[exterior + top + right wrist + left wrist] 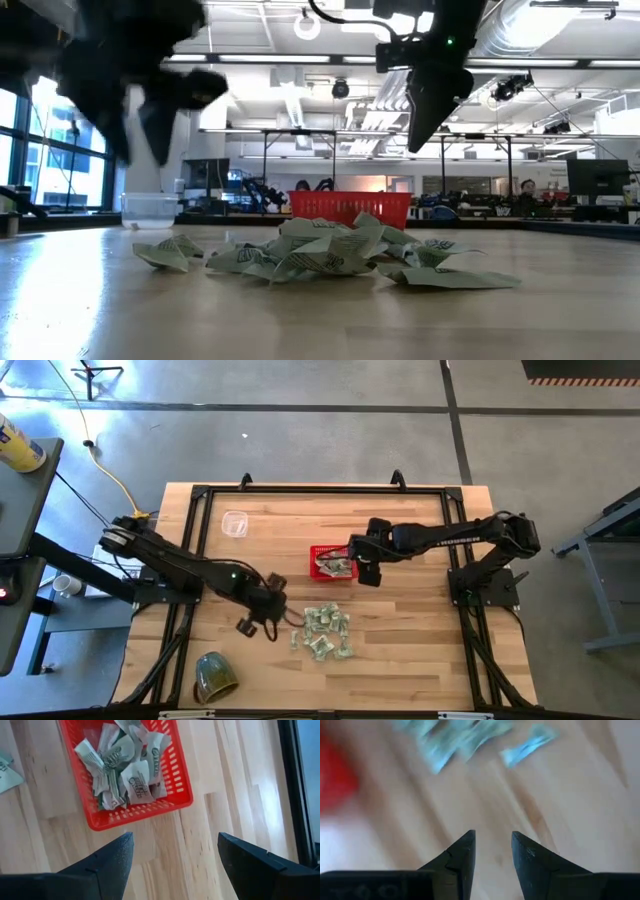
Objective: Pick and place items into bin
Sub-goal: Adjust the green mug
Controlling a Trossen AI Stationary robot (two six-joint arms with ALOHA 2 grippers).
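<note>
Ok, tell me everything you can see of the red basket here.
The red basket is small, rectangular and looks like plastic, with slotted, mesh-like walls. It stands upright and flat on the wooden table, near the middle, beyond the loose heap of packets. Several crumpled green-and-white packets lie inside it. The open right gripper hangs just beside it, not touching.

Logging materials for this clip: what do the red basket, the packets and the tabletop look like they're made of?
Red basket: likely moulded plastic, with slotted walls and an even, slightly glossy colour. Packets: probably thin printed paper or film; they hold sharp creases. Tabletop: pale wood planks with visible grain and joints.
</note>
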